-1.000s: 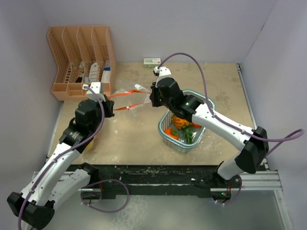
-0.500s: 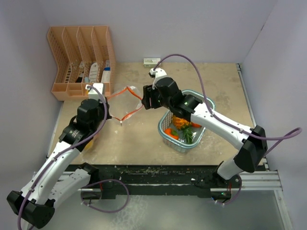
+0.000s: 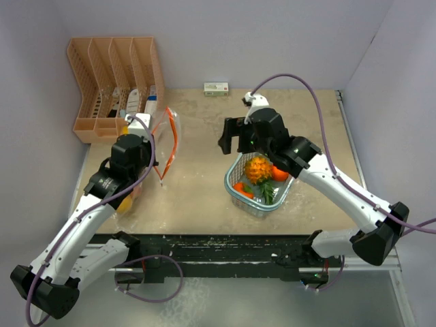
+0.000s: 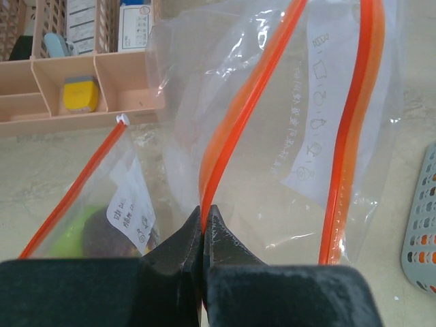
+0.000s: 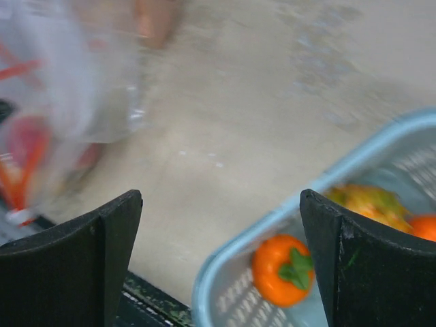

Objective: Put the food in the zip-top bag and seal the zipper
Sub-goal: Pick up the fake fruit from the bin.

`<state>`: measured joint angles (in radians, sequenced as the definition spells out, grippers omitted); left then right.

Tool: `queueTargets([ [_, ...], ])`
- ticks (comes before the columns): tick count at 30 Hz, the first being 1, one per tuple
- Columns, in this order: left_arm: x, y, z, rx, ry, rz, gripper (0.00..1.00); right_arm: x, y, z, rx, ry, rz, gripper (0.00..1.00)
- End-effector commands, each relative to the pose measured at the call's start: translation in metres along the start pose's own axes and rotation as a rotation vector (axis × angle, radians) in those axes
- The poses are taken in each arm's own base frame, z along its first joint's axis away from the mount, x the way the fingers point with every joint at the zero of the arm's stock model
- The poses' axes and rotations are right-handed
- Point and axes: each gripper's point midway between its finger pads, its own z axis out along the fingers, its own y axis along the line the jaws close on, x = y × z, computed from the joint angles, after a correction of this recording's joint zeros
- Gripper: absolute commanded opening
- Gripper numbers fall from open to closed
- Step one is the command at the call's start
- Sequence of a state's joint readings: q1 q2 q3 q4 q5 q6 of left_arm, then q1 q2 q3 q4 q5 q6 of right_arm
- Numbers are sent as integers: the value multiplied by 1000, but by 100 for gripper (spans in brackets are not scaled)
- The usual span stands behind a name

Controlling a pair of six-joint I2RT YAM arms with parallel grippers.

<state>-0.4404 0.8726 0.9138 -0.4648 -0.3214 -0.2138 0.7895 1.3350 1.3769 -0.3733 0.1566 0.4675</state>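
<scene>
The zip-top bag (image 3: 165, 136) (image 4: 272, 136) hangs from my left gripper (image 3: 152, 162) (image 4: 204, 212), which is shut on its zipper (image 4: 235, 109) (image 3: 174, 146). The bag's mouth gapes, with the other orange strip (image 4: 354, 136) standing apart to the right. My right gripper (image 3: 229, 139) (image 5: 219, 204) is open and holds nothing; it hovers over the left rim of the teal basket (image 3: 240, 201) (image 5: 272, 248). Food lies in the basket: a pineapple (image 3: 257, 167) (image 5: 368, 201) and an orange piece with a green leaf (image 5: 281, 269) (image 3: 240, 187). The bag looks blurred in the right wrist view.
A peach-coloured desk organiser (image 3: 112, 82) (image 4: 75, 95) stands at the back left. Another clear bag with an orange strip (image 4: 71, 197), holding yellow-green and dark pieces, lies by the left arm. A small box (image 3: 216, 88) sits at the back wall.
My right gripper has let go of the bag's mouth, opened wide and drawn back right toward the basket. The bag has swung left and now hangs from the left gripper alone.
</scene>
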Motion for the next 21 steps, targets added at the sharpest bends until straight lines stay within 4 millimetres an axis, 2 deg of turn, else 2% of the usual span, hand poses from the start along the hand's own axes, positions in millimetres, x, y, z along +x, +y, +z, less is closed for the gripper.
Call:
queueTargets([
  [1,-22,-13,3,59,-36,1,0,60,-92,-7,353,201,134,99],
  [5,-5,-27,16,116,-13,-32,0,91,-113,-11,440,311,155,100],
  [11,1,-37,22,158,-33,-89,0,125,-121,-19,499,407,208,99],
  [16,9,-44,26,194,-28,-110,0,163,-131,-16,554,474,258,100],
  [21,11,-49,27,215,-23,-116,0,187,-141,-5,584,519,265,99],
])
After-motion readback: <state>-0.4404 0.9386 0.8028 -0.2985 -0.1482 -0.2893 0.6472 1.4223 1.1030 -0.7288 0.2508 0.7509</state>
